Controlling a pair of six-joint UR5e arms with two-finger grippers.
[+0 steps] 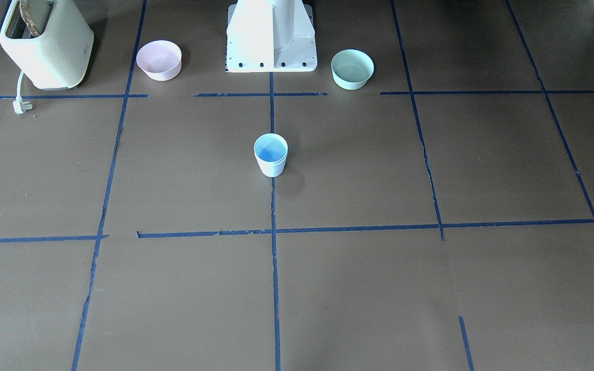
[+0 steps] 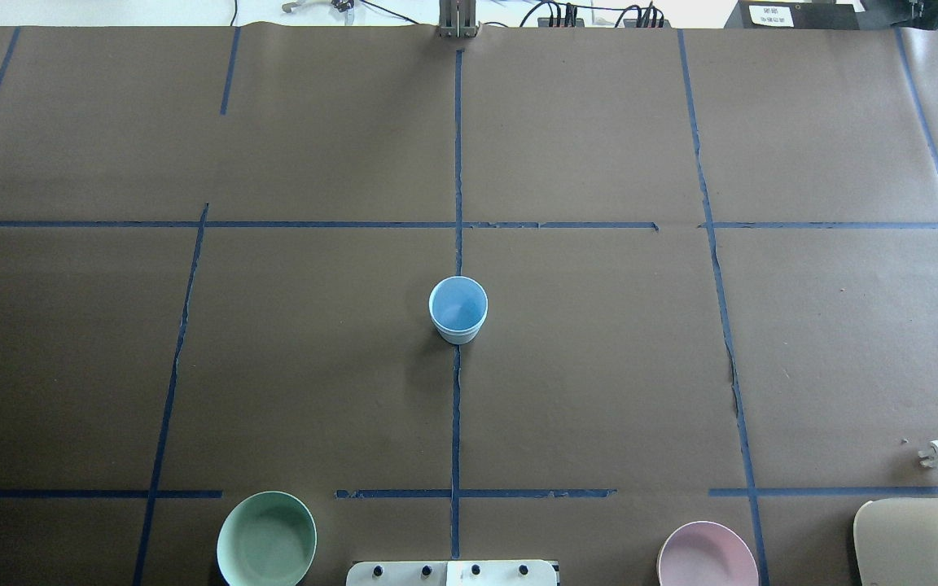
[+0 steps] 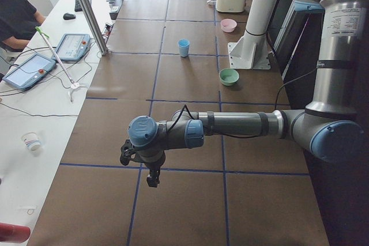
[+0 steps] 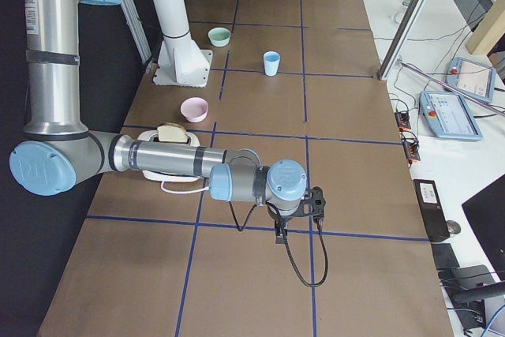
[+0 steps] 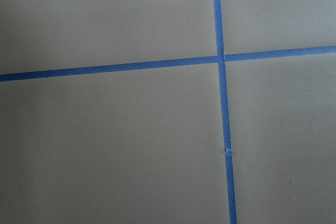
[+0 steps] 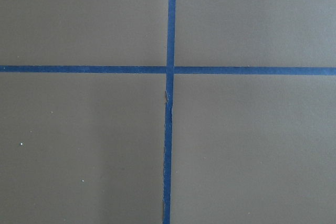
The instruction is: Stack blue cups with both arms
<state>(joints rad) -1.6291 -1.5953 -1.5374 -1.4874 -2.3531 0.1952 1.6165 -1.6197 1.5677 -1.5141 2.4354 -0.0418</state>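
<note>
One pale-blue cup (image 1: 270, 159) stands upright at the table's middle, on the centre tape line. A second rim line just under its top rim suggests two blue cups nested; it also shows in the overhead view (image 2: 458, 309) and both side views (image 3: 183, 47) (image 4: 271, 62). My left gripper (image 3: 151, 178) hangs high over the table's left end, far from the cup. My right gripper (image 4: 280, 233) hangs over the right end, equally far. I cannot tell whether either is open or shut. Both wrist views show only brown paper and blue tape.
A pink bowl (image 1: 159, 60) and a mint-green bowl (image 1: 352, 68) sit either side of the white pedestal (image 1: 271, 36). A cream toaster (image 1: 47, 44) with bread and a loose plug (image 1: 20, 105) stands on my right. A person (image 3: 14, 10) sits at the side desk.
</note>
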